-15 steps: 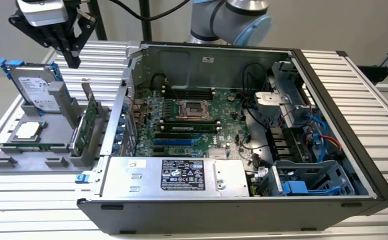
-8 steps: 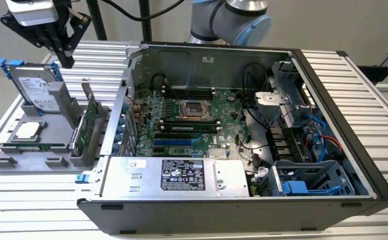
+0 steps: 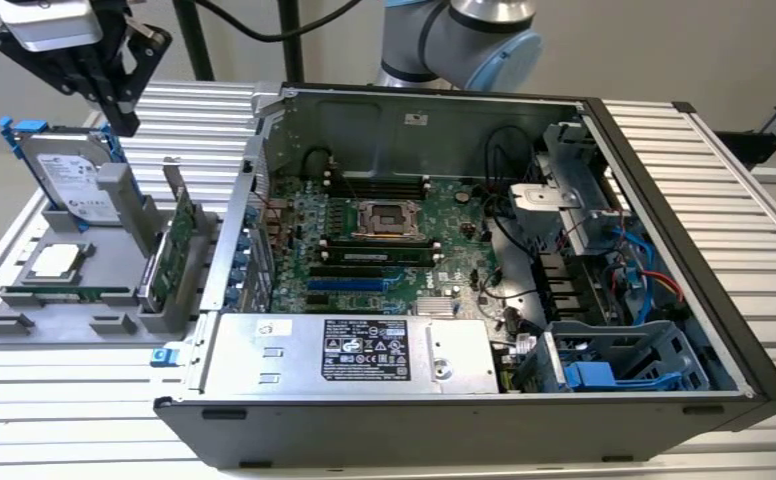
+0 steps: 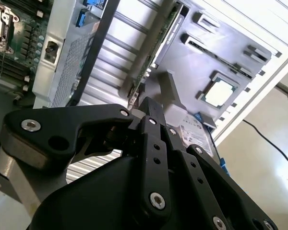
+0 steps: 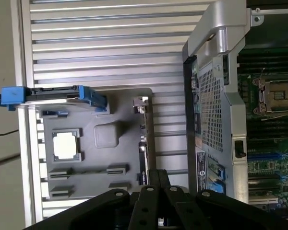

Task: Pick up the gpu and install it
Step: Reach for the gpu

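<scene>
Green-and-black gpu (image 3: 183,243) is just sitting upright on its edge in a slot of the grey holder tray (image 3: 49,330). That's right beside the open PC case (image 3: 428,428) on the exterior view's left, with the blue-framed hard drive (image 3: 73,172) standing a bit further left. Gripper (image 3: 124,126) hangs above the tray near the hard drive, fingers pressed together on nothing, well clear of the card.

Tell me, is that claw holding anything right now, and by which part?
Nothing. The gripper hangs shut and empty above the grey tray, where the gpu stands on edge, untouched.
</scene>
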